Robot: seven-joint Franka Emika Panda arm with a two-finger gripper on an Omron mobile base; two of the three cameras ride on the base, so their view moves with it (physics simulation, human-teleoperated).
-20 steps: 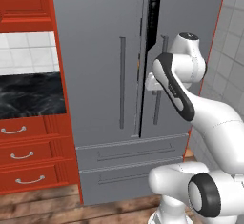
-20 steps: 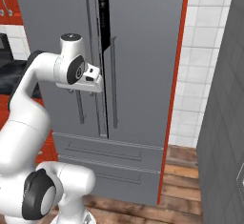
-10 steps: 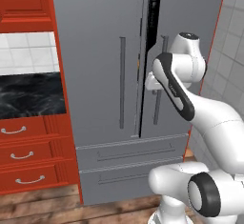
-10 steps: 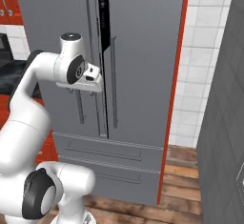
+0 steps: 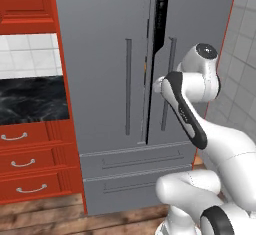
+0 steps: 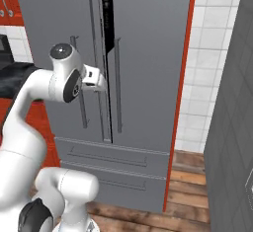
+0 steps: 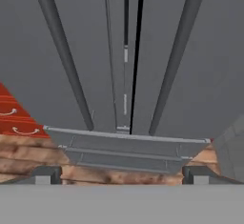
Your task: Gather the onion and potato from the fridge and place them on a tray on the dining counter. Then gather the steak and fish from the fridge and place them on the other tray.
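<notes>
The tall grey fridge stands straight ahead. Its right door is closed at a narrow dark seam; the left door is closed too. My gripper hovers at mid height just in front of the seam, between the left bar handle and the right bar handle. It is open, fingertips spread wide with nothing between them. The onion, potato, steak and fish are hidden behind the doors. The tray and dining counter are out of view.
Red cabinets and drawers flank the fridge on the left, with a black marble-look countertop above them. A white tiled wall and a grey panel stand to the right. Two fridge drawers sit low above the wooden floor.
</notes>
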